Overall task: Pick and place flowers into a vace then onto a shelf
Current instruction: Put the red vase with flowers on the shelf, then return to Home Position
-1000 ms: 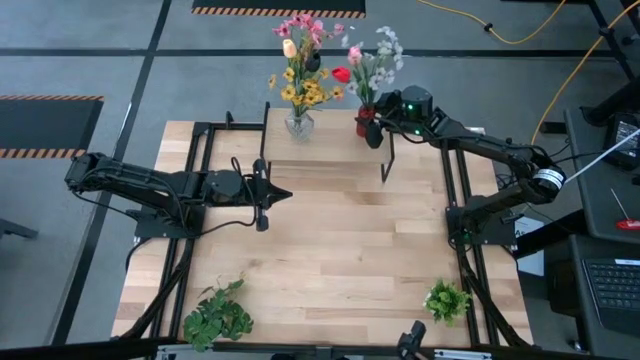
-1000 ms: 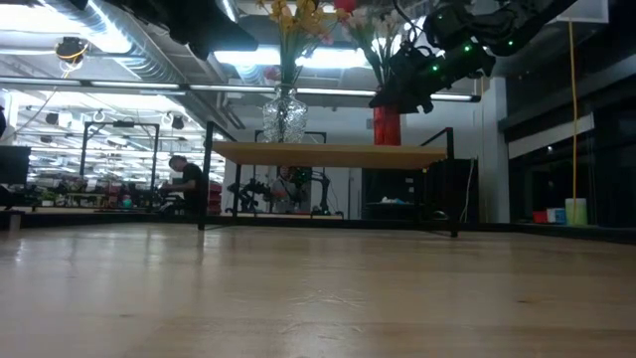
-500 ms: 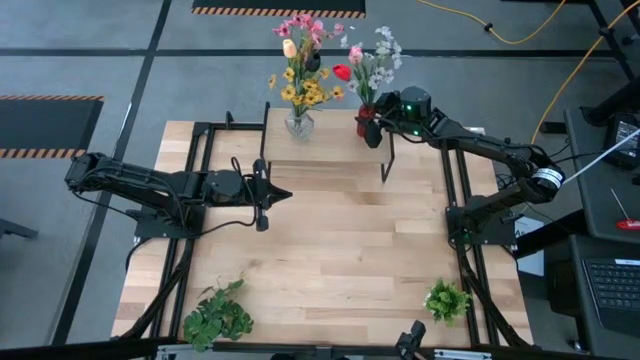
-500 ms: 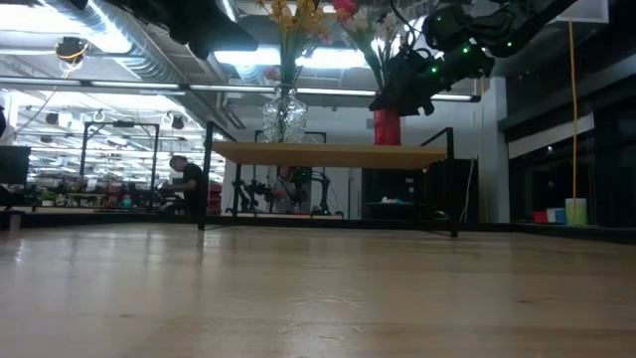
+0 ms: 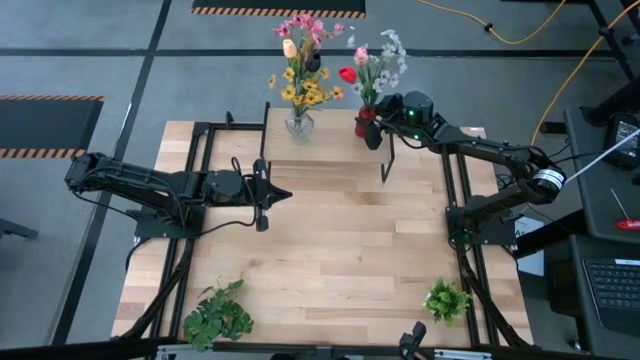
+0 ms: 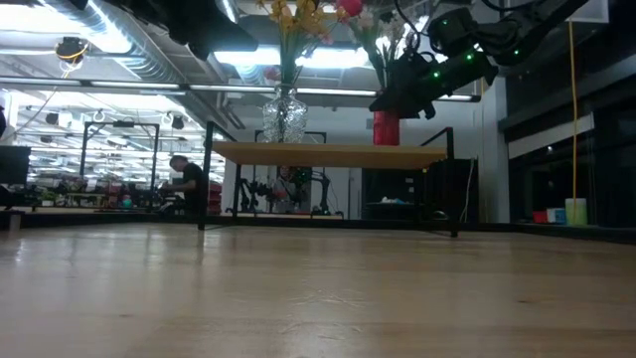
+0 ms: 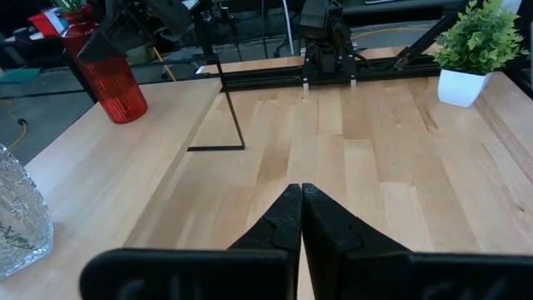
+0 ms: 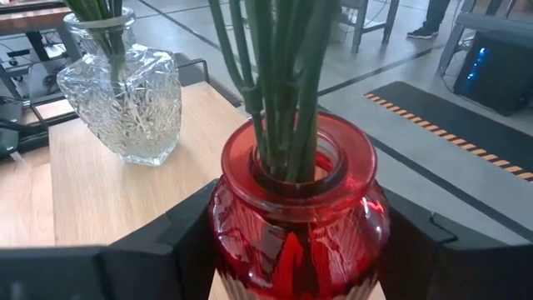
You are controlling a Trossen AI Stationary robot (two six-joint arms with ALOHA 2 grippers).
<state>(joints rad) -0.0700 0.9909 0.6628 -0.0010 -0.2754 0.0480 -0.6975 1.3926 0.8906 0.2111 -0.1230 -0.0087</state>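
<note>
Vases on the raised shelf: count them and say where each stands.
2. The clear cut-glass vase stands at the light-wood shelf's left end; the red glass vase stands at its right end, between the right gripper's fingers. None looks hidden.

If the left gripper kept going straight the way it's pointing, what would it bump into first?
Probably nothing on the table: the left gripper, fingers shut, points across bare wooden tabletop toward the right arm's base, which looks like the first thing in line, though depth is unclear.
</note>
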